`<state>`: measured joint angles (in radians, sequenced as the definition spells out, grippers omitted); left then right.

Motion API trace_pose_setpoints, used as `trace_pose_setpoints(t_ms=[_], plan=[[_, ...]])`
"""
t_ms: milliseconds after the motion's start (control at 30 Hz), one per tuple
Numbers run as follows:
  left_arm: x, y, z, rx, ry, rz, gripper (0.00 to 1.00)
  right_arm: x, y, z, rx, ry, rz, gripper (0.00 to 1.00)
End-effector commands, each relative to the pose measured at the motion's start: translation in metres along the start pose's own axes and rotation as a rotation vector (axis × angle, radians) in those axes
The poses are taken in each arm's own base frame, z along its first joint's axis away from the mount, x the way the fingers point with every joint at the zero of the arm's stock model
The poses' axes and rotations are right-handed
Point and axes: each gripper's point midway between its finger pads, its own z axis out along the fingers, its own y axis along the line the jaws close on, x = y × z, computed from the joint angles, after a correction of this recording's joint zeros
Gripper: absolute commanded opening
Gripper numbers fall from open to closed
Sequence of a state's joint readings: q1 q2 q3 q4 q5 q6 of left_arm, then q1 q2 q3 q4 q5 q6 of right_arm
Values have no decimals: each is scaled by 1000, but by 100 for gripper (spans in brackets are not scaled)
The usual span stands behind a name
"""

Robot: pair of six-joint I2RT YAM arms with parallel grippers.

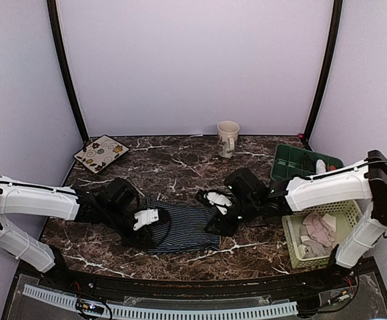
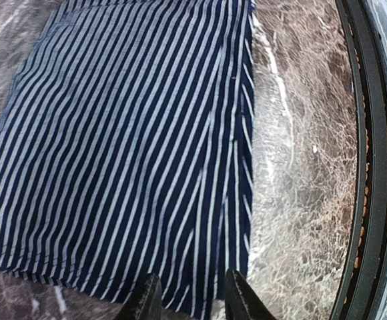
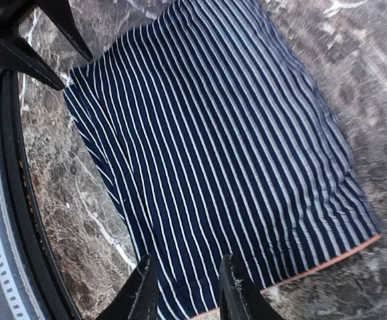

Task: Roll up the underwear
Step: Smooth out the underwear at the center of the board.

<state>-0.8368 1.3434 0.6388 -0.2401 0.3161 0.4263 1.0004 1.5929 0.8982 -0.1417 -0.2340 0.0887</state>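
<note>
Underwear (image 1: pixel 180 227), navy striped, lies flat mid-surface (image 1: pixel 180 167) toward the near edge. My left pincer (image 2: pixel 188 297) and right pincer (image 3: pixel 183 287) hover over opposite ends, jaws parted, empty; positioned, I judge, to start rolling.

loc: lab booth | evid: plain walls (image 1: pixel 193 60), robot arms (image 1: pixel 40 200), tbl (image 1: pixel 173 167)

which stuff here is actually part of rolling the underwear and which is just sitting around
Part of the job:
- dark navy white-striped cloth underwear, spread flat
- dusty pink and cream cloth underwear, in the pale plastic basket

Just lying about:
- beige ceramic mug
- green plastic tray
- square patterned tile
</note>
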Motion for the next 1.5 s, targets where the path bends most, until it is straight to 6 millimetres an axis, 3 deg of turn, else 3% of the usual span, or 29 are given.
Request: trace_pose_setpoints(t_ms=[0,300,433,567,700,933,1167,1267,1467], plan=[[-6,-2,9,3,10,33,34,18,-1,21,-40,75,45,28],[25,1,24,-6,174,92,30,83,-6,30,-41,324,25,23],[40,2,18,-21,244,85,25,96,-10,26,-20,383,16,23],[46,4,7,-59,259,97,27,97,-9,22,-19,400,-4,24],[19,0,-7,-67,123,94,42,76,0,21,-56,345,-18,24],[-11,-5,-10,-54,2,77,56,53,6,14,-73,298,-20,27],[-9,-2,10,-69,51,108,56,43,8,2,-74,267,4,27],[-3,-4,17,-56,89,133,55,51,11,4,-94,285,16,27],[30,-2,27,-72,230,151,50,82,6,19,-100,373,37,20]])
